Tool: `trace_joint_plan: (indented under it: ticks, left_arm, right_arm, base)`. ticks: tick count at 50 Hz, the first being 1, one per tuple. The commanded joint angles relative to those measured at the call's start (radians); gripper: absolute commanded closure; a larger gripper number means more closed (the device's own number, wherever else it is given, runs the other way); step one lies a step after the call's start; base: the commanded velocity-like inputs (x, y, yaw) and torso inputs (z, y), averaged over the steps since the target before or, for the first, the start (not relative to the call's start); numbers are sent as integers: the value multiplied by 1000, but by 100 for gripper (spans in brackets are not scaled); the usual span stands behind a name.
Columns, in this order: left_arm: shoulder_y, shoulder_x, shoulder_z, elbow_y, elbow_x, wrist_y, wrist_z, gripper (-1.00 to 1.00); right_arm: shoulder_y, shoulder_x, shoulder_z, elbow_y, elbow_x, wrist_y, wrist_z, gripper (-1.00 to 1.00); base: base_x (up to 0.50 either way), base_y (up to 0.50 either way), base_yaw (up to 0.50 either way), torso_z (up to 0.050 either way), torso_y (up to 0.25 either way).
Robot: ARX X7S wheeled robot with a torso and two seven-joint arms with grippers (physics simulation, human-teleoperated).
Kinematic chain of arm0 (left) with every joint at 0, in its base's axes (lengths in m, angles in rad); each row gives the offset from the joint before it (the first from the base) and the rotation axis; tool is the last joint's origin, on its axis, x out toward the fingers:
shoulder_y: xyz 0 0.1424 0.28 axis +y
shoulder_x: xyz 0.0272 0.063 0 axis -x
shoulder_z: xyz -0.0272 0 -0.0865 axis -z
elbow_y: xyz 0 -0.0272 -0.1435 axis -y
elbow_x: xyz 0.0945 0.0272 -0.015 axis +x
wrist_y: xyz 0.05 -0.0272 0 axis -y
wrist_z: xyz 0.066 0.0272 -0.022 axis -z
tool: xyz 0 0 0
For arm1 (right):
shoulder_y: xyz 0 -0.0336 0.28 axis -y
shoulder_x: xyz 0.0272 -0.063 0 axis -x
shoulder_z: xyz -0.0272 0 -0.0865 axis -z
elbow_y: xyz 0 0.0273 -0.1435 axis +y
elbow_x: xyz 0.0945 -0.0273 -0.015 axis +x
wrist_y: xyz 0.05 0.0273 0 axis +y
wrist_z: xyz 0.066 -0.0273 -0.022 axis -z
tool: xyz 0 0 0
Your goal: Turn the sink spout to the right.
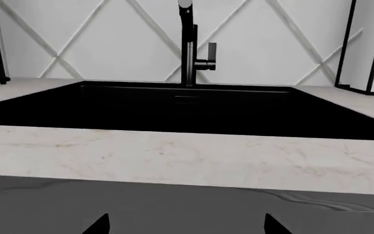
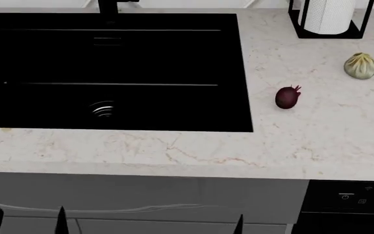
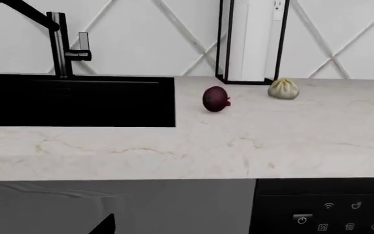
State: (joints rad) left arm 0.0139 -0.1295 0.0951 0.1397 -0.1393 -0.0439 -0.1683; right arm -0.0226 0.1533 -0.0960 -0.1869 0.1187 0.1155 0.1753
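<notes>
Nearest the robot, only dark pointed fingertips showed at the picture edges. The left claw [image 2: 28,222] sat low before the grey cabinet front [image 2: 141,197], two tips well apart, so it stood released and held nothing. Of the right claw [image 2: 239,224] a single tip was seen in both the head and right wrist views; whether it was released or clenched could not be told. Both claws were well short of the tabletop [image 2: 174,151] edge. A black appliance panel [image 2: 346,197] with white icons sat below the tabletop at right.

Beyond the marble edge lay the sink [image 2: 242,73], a wide black basin with a ringed drain [image 2: 102,109] near its front middle. To its right on the tabletop rested a dark red onion [image 2: 288,97], and farther right a pale dumpling [image 2: 360,66], the two apart. Behind them stood a paper towel roll [image 2: 330,14] in a black frame.

At the sink's rear rim stood the spout [image 1: 188,48], upright, its side lever [image 1: 210,56] just beside it. In the right wrist view its arm angled up and out of the picture. Untouched by either claw
</notes>
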Motion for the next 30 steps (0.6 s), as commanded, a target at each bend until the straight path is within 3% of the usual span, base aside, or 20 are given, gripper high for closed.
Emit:
trace_joint_plan:
  ticks: [1,30]
  left_arm:
    - [-11,-17,-6,80,-6,-58,-37,-100]
    - [-101,-86,-57,317,-69,-261,-95,-100]
  right_arm:
    - [2,29,-4,-121,7,85,16,-100]
    - [94,128,75,-382,52,319,73,-100]
  base:
    - [0,0,0,0,0]
    - [0,0,0,0,0]
